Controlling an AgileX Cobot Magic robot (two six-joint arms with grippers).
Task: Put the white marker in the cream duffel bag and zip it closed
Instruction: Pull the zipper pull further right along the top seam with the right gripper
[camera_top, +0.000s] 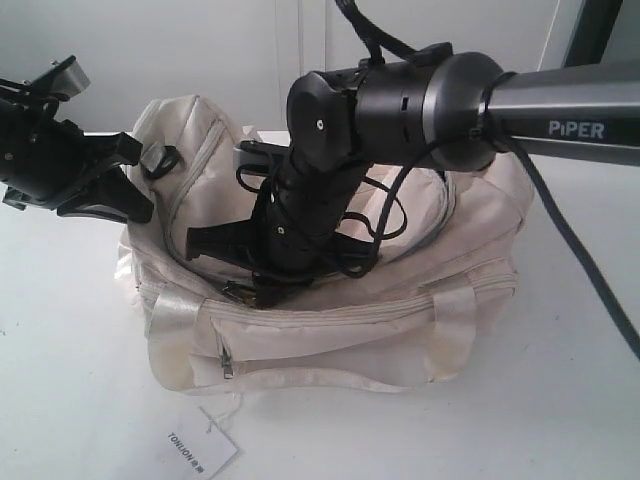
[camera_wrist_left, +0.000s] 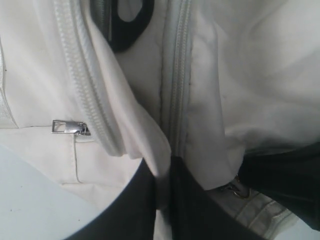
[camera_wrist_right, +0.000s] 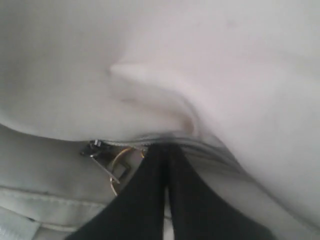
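The right fingers (camera_wrist_right: 142, 200) are seen pressed together, their tips set against the curved top zipper (camera_wrist_right: 210, 150), with the gold ring pull (camera_wrist_right: 116, 160) just beside them. Whether any part of the pull is pinched between them cannot be told. The left fingers (camera_wrist_left: 130, 210) are closed on a fold of cream cloth at the bag's end, beside a zip line. A small silver slider (camera_wrist_left: 70, 127) is seen near them on another zip.

The cream duffel bag (camera_top: 330, 340) is rested on the white counter (camera_top: 80, 400), slumped and creased, with the right arm bent down over its top. The white marker is shown in no view. It may be inside the bag or hidden by the arm, and this cannot be settled.

The bag is judged soft and light, so it would be dragged along by a pull on the zip unless held back by the cloth at its end. The ring pull is thin, hard metal, best taken across its rim. The satin handles (camera_top: 172, 325) look shiny and slippery, and are judged poor places for a hold. A white paper hang tag (camera_top: 205, 447) is laid flat in front.
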